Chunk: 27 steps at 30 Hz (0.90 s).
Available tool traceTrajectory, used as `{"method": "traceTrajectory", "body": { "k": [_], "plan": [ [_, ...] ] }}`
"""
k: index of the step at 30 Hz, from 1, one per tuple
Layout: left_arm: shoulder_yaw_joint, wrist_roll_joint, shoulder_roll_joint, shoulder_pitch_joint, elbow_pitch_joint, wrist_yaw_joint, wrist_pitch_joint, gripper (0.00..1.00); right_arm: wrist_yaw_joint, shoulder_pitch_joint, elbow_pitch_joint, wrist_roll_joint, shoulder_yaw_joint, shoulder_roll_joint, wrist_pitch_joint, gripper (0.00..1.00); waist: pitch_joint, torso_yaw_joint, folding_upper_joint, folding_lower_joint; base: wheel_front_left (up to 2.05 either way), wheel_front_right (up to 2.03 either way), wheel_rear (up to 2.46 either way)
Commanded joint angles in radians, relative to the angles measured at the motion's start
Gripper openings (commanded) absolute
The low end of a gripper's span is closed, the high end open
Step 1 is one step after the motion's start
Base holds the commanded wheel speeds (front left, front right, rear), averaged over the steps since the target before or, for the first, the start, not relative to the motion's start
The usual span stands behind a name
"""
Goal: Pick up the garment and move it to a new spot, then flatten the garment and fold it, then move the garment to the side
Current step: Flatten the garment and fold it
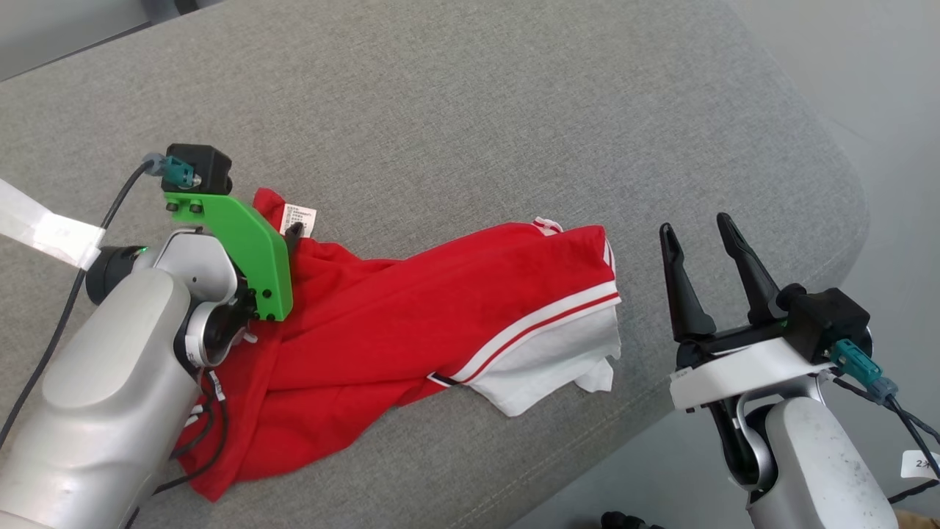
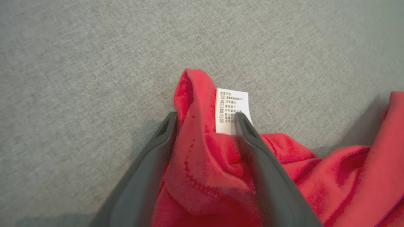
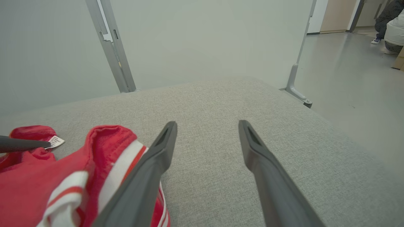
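Note:
The garment (image 1: 440, 308) is a red shirt with white and red striped trim, lying crumpled on the grey cushion (image 1: 477, 110). My left gripper (image 2: 205, 118) is low over its far left corner, jaws apart and astride a raised red fold (image 2: 195, 151). One fingertip (image 2: 241, 118) lies over the white care label (image 2: 232, 104). In the head view a green mount hides most of that gripper; one fingertip (image 1: 294, 232) shows beside the label (image 1: 297, 218). My right gripper (image 1: 695, 225) stands open to the right of the garment's striped edge (image 3: 120, 164), with nothing between its fingers (image 3: 164, 148).
The cushion's rounded right edge (image 1: 844, 220) drops to pale floor. A strip of white tape (image 1: 44, 228) lies at the left. Behind the cushion stand metal frame posts (image 3: 110, 47) and a wall. A seated person (image 3: 391, 25) is far off at the upper right.

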Motion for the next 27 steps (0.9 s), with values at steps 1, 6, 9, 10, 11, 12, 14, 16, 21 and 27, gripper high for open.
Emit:
{"method": "traceTrajectory", "body": {
  "k": [1,6,9,10,11,12,14,16,21,27],
  "plan": [
    [0.011,-0.005,-0.009,-0.019,0.002,-0.01,-0.016,0.0,0.0,-0.008,0.001,0.006,-0.004,-0.002,-0.003,1.0,0.0,0.009,0.0,0.0,0.0,0.0,0.0],
    [0.047,-0.028,-0.035,-0.055,0.0,-0.015,-0.068,0.0,0.0,-0.012,0.001,0.003,-0.001,-0.002,-0.003,1.0,-0.008,0.029,0.0,0.0,0.0,0.0,0.0],
    [0.088,-0.043,-0.048,-0.088,-0.013,-0.002,-0.122,0.0,0.0,-0.018,0.002,0.002,0.001,-0.002,-0.003,1.0,-0.014,0.039,0.0,0.0,0.0,0.0,0.0],
    [0.108,-0.043,-0.049,-0.105,-0.019,0.002,-0.153,0.0,0.0,-0.018,0.003,0.002,0.002,-0.002,-0.003,1.0,-0.016,0.042,0.0,0.0,0.0,0.0,0.0],
    [0.126,-0.04,-0.051,-0.122,-0.029,0.004,-0.19,0.0,0.0,-0.018,0.002,0.002,0.004,-0.002,-0.003,1.0,-0.017,0.044,0.0,0.0,0.0,0.0,0.0],
    [0.143,-0.044,-0.054,-0.132,-0.034,0.009,-0.212,0.0,0.0,-0.017,0.0,0.003,0.005,-0.002,-0.003,1.0,-0.019,0.045,0.0,0.0,0.0,0.0,0.0],
    [0.159,-0.027,-0.046,-0.161,-0.054,0.002,-0.254,0.0,0.0,-0.015,-0.002,0.01,0.003,-0.002,-0.003,1.0,-0.022,0.049,0.0,0.0,0.0,0.0,0.0],
    [0.173,-0.012,-0.03,-0.193,-0.073,0.001,-0.282,0.0,0.0,-0.01,-0.001,0.008,0.001,-0.002,-0.003,1.0,-0.027,0.053,0.0,0.0,0.0,0.0,0.0],
    [0.2,0.031,-0.01,-0.269,-0.121,0.018,-0.35,0.0,0.0,0.005,0.007,-0.002,-0.009,-0.002,-0.003,1.0,-0.047,0.064,0.0,0.0,0.0,0.0,0.0],
    [0.208,0.098,0.006,-0.345,-0.191,0.044,-0.425,0.0,0.0,0.015,0.009,-0.014,-0.022,-0.002,-0.003,1.0,-0.072,0.087,0.0,0.0,0.0,0.0,0.0]
  ]
}}
